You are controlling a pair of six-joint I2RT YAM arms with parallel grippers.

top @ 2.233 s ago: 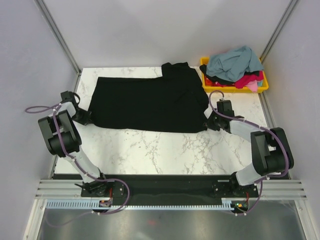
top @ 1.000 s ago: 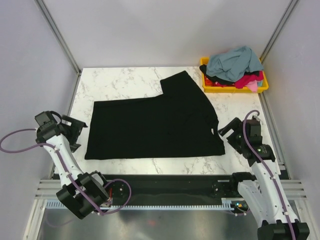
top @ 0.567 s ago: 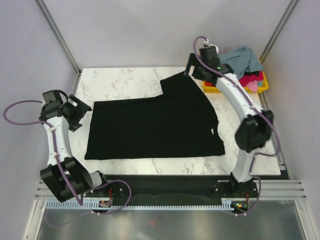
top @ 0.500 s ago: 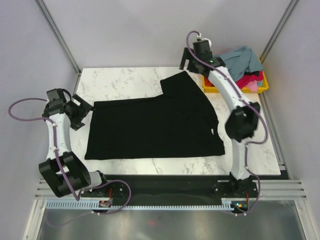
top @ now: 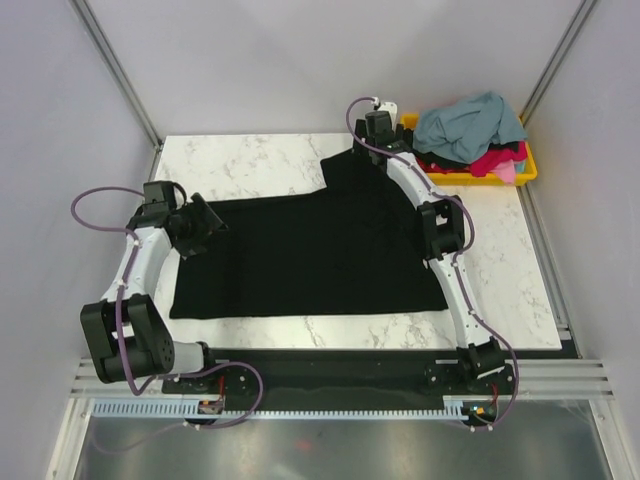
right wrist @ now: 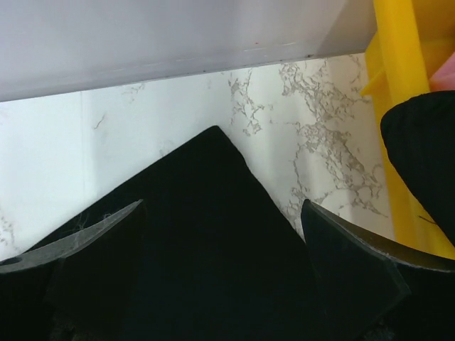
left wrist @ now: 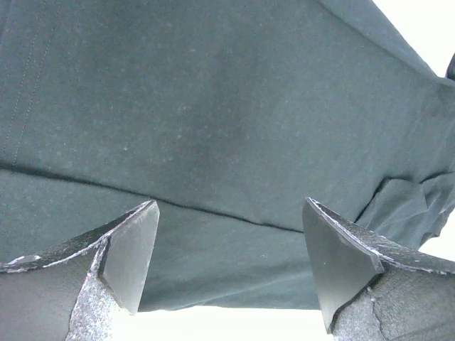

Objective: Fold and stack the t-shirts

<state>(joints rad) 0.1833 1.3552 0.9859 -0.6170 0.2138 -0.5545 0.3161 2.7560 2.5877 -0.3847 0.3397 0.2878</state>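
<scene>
A large black t-shirt (top: 310,245) lies flat on the marble table, one sleeve pointing to the far side. My left gripper (top: 205,228) hovers over the shirt's left edge. In the left wrist view the left gripper (left wrist: 227,263) stands open, with black cloth (left wrist: 227,106) under and between the fingers. My right gripper (top: 363,150) is over the far sleeve tip. Seen from the right wrist, the right gripper (right wrist: 220,263) is open astride the sleeve corner (right wrist: 206,206). Grey-blue (top: 468,125), magenta-red (top: 495,160) and pink (top: 507,173) shirts are heaped in the bin.
The yellow plastic bin (top: 470,180) stands at the far right corner, close to my right gripper; its wall (right wrist: 398,106) and a dark cloth (right wrist: 426,156) show in the right wrist view. The back wall runs just beyond the sleeve. Bare marble (top: 240,160) shows at the far left.
The left gripper has moved right onto the shirt's left edge. The right arm has swung from the shirt's right edge to the far sleeve by the bin. Over the last second the shirt has stayed put.
</scene>
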